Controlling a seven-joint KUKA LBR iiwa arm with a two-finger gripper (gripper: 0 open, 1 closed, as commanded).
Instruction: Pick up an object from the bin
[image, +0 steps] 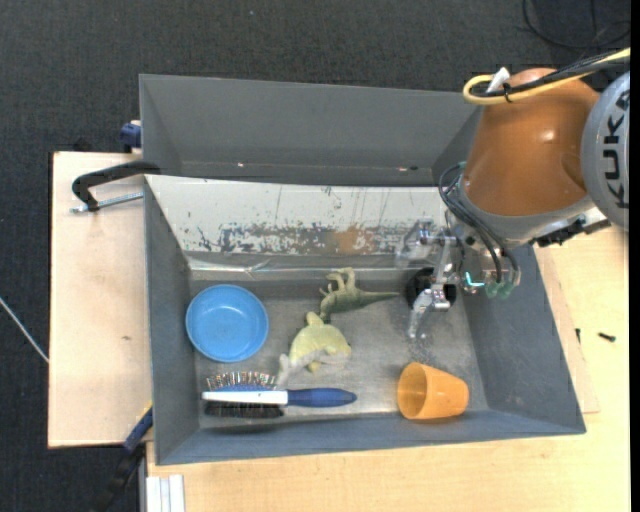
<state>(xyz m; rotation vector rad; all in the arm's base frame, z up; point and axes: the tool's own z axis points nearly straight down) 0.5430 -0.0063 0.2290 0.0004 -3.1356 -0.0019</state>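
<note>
Grey bin (300, 130) holds blue bowl (227, 322), orange cup (432, 392), brush (275, 398) and toy dinosaur (345, 292); hand (425, 315) hovers, grip unclear.

Orange cup (432, 392) on its side

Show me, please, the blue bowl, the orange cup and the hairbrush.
blue bowl (227, 322), camera view, middle of its inside.
orange cup (440, 393), camera view, its side wall.
hairbrush (310, 398), camera view, its blue handle.

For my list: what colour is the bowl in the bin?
The bowl is blue, in the camera view.
</note>
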